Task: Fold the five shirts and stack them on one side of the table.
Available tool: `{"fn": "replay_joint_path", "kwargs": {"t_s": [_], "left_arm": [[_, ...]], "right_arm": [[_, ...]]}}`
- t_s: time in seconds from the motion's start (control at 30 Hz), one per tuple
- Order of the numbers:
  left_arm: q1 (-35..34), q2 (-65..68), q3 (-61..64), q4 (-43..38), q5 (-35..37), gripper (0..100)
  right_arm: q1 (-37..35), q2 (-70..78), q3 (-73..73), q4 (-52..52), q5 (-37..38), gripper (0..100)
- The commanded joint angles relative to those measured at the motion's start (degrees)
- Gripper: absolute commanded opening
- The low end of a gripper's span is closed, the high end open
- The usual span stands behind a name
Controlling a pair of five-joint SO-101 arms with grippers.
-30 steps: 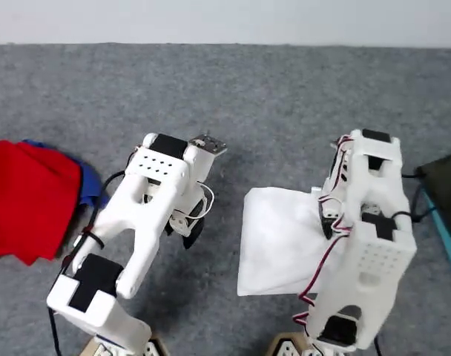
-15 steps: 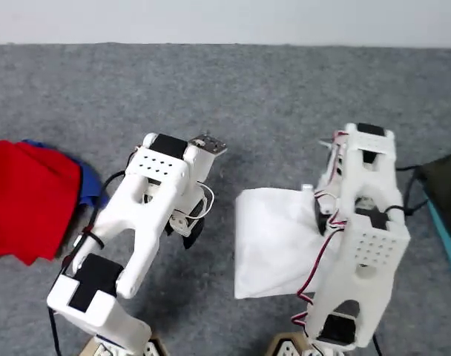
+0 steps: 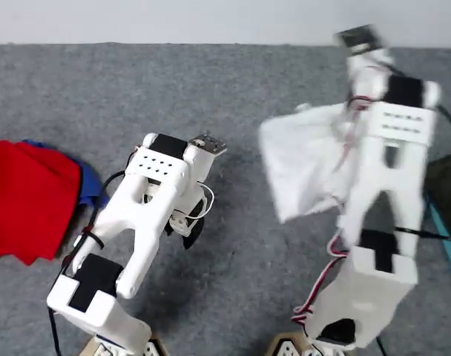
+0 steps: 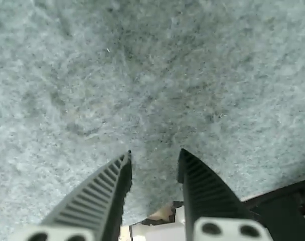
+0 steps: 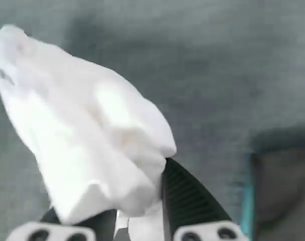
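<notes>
Your right claw (image 5: 137, 201) is clamped on the crumpled white cloth shirt (image 5: 87, 135), which hangs from it above the grey felt counter (image 3: 233, 89). Lower slowly so it spreads flat. Your left claw (image 4: 153, 165) stands apart, empty.

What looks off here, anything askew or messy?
The white shirt hangs bunched and crumpled from the right pincer, not lying flat on the table. On the left side, a blue shirt pokes out unevenly from under the red shirt. Nothing looks spilled or damaged.
</notes>
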Motion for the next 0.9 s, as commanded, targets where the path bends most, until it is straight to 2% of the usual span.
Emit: {"fn": "replay_joint_path", "kwargs": {"t_s": [0.0,0.3,0.6,0.7,0.77,0.87], "left_arm": [[-0.35,-2.81,0.04,1.49,-0.62,14],[-0.35,-2.81,0.40,1.49,-0.62,14],[-0.35,-2.81,5.32,1.32,-0.70,14],[-0.35,-2.81,5.32,1.23,-0.70,14],[-0.35,-2.81,5.49,0.53,-0.79,14],[-0.26,-2.81,5.58,0.44,-0.79,14]], "right_arm": [[10.77,-2.24,-2.90,-8.22,-0.88,0.9],[35.65,9.01,-3.16,-24.04,-0.88,0.9],[50.24,18.68,-3.25,-31.69,3.25,0.9],[52.26,19.65,-3.25,-32.13,3.43,1.6],[51.38,20.35,-3.25,-31.78,6.24,2.8],[49.01,19.82,-3.25,-30.99,10.99,14.3]]}}
